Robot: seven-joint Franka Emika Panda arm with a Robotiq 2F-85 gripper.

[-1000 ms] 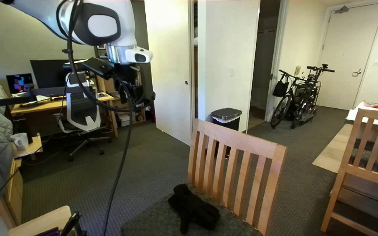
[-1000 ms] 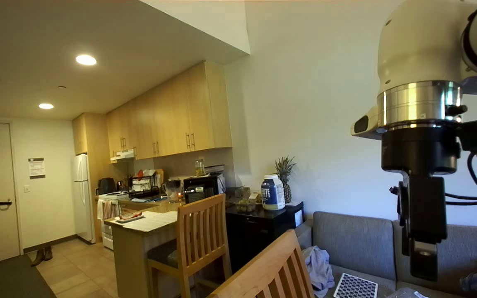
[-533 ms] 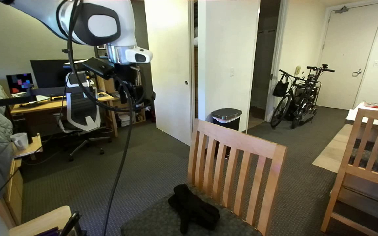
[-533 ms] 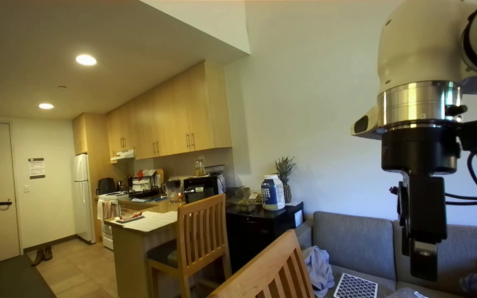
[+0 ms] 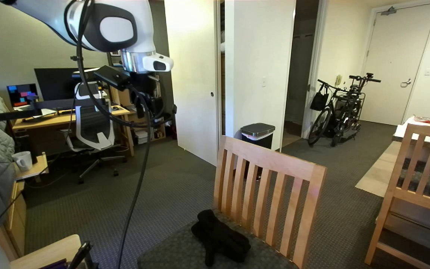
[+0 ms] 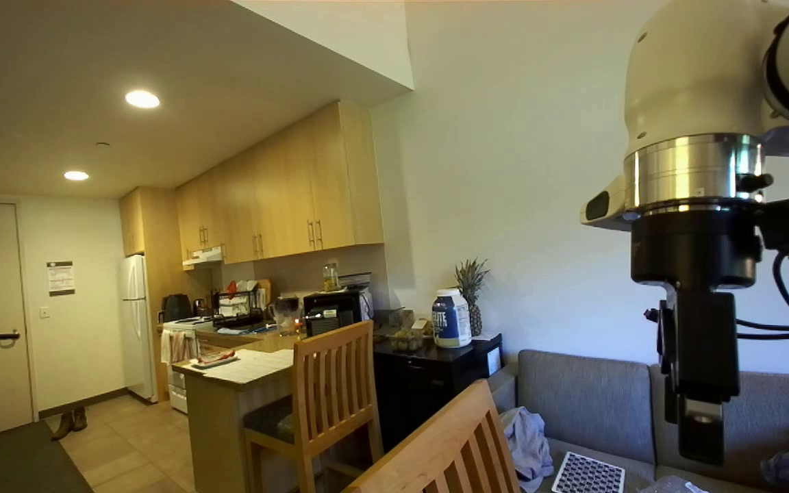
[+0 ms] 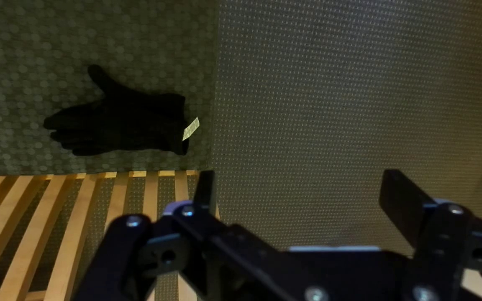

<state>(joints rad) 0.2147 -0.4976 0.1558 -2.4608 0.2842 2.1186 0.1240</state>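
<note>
Down on the dotted chair seat (image 7: 140, 37), I've got a black glove (image 7: 128, 121) lying just beside the slatted wooden backrest (image 5: 271, 160). It's plain and really dark, fingers bunched together, thumb sticking out to one side, and a little pale tag (image 7: 191, 128) poking from the cuff. My gripper (image 7: 298, 184) hangs well apart from it, pointing down, jaws released and spread wide.
</note>
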